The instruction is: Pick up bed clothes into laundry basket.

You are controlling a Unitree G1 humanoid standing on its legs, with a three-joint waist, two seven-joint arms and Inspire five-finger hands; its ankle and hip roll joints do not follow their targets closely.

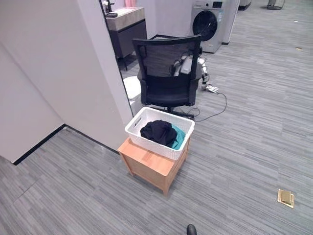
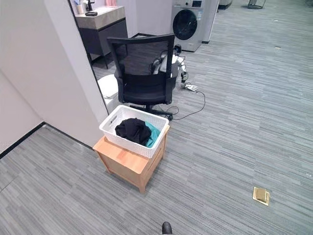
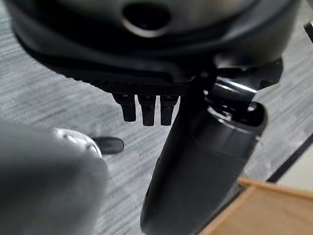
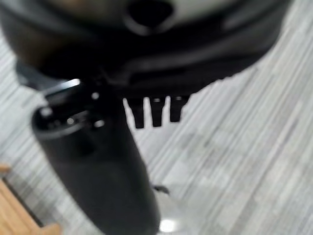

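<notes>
Progress judged near complete. White laundry basket (image 1: 146, 138) sits on wooden stand (image 1: 146, 166), holding black garment (image 1: 158, 132) atop teal cloth (image 1: 179, 139). No bed or loose clothes visible on floor. Left hand (image 3: 146, 110) and right hand (image 4: 155, 111) hang over carpet, fingers straight, grasping nothing. Washing machine (image 1: 209, 24) behind office chair (image 1: 168, 78). No legible writing or labels anywhere.

The left hand (image 3: 146, 68) hung over grey striped carpet (image 3: 54, 93), its fingers (image 3: 145, 111) straight and its thumb (image 3: 195, 166) extended, holding nothing. Beyond the thumb lay the corner of a light wooden surface (image 3: 264, 210), beside a dark baseboard line (image 3: 291, 156).
</notes>
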